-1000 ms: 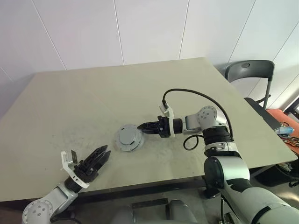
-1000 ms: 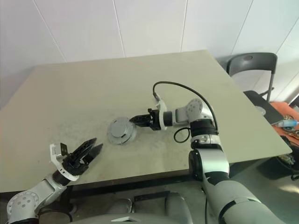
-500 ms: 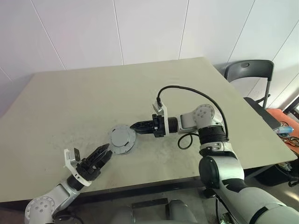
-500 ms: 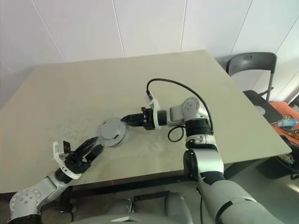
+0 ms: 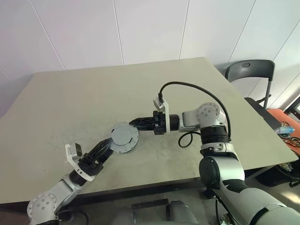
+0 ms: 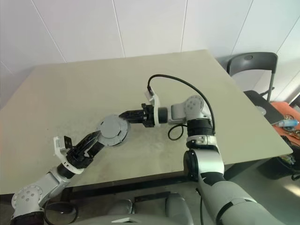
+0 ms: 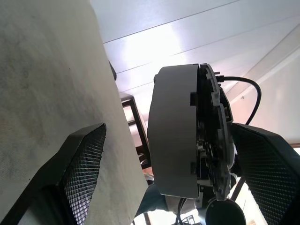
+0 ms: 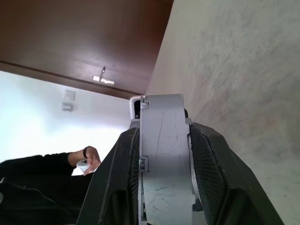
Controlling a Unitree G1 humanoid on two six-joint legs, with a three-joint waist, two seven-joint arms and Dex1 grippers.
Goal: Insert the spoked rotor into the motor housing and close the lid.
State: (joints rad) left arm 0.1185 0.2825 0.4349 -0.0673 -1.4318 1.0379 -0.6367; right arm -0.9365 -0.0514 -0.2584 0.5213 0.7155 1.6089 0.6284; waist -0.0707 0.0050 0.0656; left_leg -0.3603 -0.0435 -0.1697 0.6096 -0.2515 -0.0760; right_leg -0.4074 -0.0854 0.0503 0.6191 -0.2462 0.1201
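Silver motor housing (image 5: 123, 138), 1 only, clamped in R gripper (image 5: 132, 123).

Head stereo (downward), close wrist views

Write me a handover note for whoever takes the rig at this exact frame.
Right gripper: shut on the rim of the motor housing, holding it flat over the table.
Left gripper: open, its fingers either side of the housing, not yet closed on it.
The lid sits against the housing's open side; whether it is fully seated cannot be told. The spoked rotor is presumably inside.
Left: take or steady the housing with the left gripper, confirm the lid is closed, set it down.
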